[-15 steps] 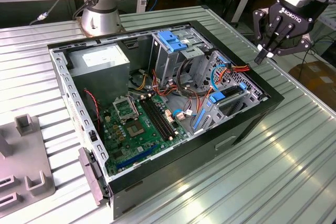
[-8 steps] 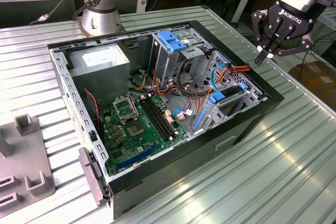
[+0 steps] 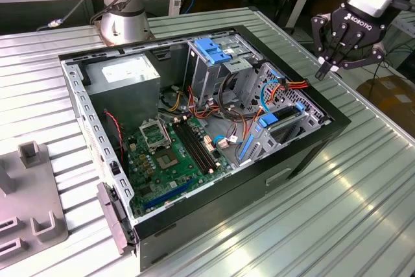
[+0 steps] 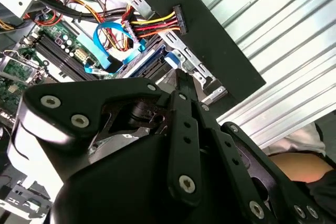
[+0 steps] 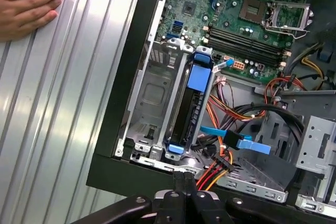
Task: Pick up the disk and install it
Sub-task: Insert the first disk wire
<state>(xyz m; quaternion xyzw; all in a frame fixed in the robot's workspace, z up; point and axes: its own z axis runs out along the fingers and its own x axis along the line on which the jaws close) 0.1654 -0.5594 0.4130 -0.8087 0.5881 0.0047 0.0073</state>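
Blue plastic rails frame the disk (image 5: pixel 185 110), a flat dark slab standing on edge in the bare steel drive cage (image 5: pixel 149 97) at the computer case's (image 3: pixel 295 165) corner. Its long axis runs along the case's black side wall. The gripper (image 3: pixel 322 69) hovers just above that corner, tips pinched together on nothing.

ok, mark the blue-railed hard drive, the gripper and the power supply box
Dark hard drive with blue rails (image 5: pixel 199 77), first wrist view, on its blue rail.
Black gripper (image 3: pixel 323 69), exterior view, between the fingers' tips.
Silver metal power supply box (image 3: pixel 123 71), exterior view, on its top face.
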